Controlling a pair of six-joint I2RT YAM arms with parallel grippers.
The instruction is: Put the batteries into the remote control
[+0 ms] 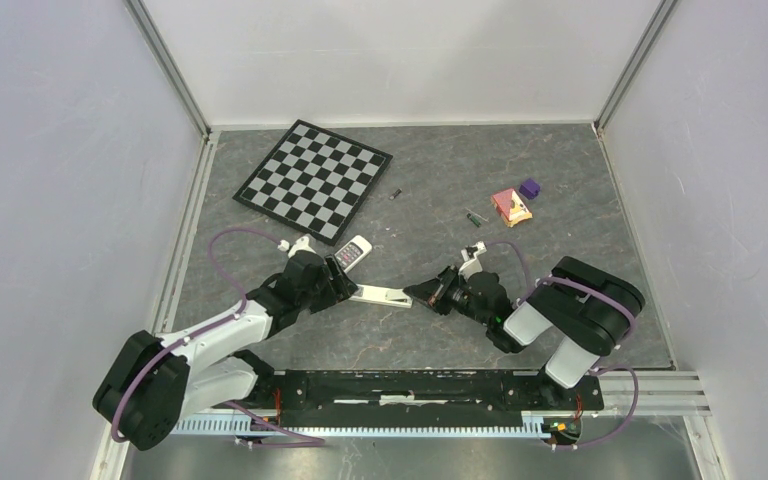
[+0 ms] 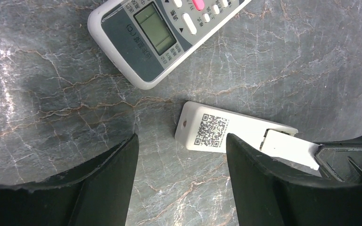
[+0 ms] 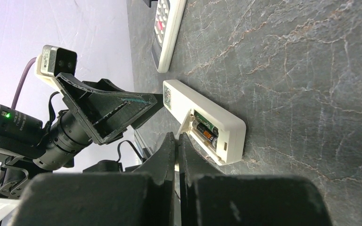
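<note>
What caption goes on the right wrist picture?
Shut right pincer by the white remote, two batteries showing in its open compartment.

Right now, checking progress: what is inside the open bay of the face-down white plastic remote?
In the white plastic remote, a green-wrapped battery and a dark, orange-banded battery lie side by side. The bay's rim covers their ends, so the contacts cannot be seen.

QR code on white remote; button print on display remote perhaps Chinese.
</note>
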